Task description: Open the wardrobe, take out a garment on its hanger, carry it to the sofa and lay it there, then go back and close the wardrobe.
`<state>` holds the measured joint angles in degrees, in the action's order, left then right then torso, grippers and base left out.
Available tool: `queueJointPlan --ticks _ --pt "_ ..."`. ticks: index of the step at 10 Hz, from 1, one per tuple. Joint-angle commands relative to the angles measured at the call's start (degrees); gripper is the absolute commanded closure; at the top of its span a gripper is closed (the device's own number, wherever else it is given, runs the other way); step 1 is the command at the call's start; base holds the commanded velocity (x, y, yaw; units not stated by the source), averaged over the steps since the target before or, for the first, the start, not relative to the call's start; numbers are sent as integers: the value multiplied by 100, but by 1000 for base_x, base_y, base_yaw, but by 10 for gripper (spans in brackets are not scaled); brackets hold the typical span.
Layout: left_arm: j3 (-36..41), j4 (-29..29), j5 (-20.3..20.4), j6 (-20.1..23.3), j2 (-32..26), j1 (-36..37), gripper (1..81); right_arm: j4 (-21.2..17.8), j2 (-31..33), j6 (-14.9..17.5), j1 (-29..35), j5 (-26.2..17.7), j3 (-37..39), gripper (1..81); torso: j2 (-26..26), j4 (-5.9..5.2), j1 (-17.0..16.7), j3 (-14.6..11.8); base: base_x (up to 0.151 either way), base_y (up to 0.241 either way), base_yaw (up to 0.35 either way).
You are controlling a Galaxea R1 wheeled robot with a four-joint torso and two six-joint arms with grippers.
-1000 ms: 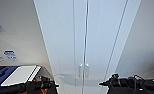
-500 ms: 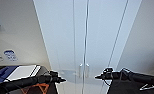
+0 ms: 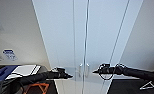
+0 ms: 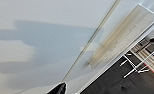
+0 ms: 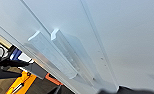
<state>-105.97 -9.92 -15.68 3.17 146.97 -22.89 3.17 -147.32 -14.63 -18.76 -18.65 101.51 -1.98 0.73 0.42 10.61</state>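
Observation:
The white wardrobe [image 3: 68, 37] stands right in front of me in the head view, both tall doors closed. Its two small vertical handles [image 3: 84, 70] sit side by side at the middle seam. My left gripper [image 3: 69, 75] points at them from the left, a short way off. From the right, my right gripper [image 3: 95, 72] points in, close to the right handle. The right wrist view shows both handles [image 5: 63, 56] large and near. In the left wrist view a handle [image 4: 123, 37] lies beyond the door seam. The garment, the hanger and the sofa are hidden or out of view.
A pale wall [image 3: 15, 30] with small blue labels [image 3: 9, 54] runs along the left. A blue and white object [image 3: 18, 71] lies low on the left. The dark floor has an orange mark [image 3: 38, 87] and white marks [image 3: 149, 86].
Both arms have swung inward, from the picture's sides toward the handles at the middle. The wardrobe doors have stayed closed.

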Motion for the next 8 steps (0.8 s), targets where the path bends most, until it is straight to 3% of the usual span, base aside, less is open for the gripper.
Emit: queueJointPlan --ticks 1,3,8 --pt "-205 -124 -67 35 307 1001 10 -88 -19 -66 1036 134 -89 10 0 0 0 0 0 0 0" --pt "-451 -124 -49 35 571 1019 10 -9 -133 -58 1001 397 -150 10 2 0 2 2 0 0 0" --pt "-1154 -89 -102 43 1177 1019 10 8 -669 -58 974 371 315 10 5 0 5 4 0 0 0"
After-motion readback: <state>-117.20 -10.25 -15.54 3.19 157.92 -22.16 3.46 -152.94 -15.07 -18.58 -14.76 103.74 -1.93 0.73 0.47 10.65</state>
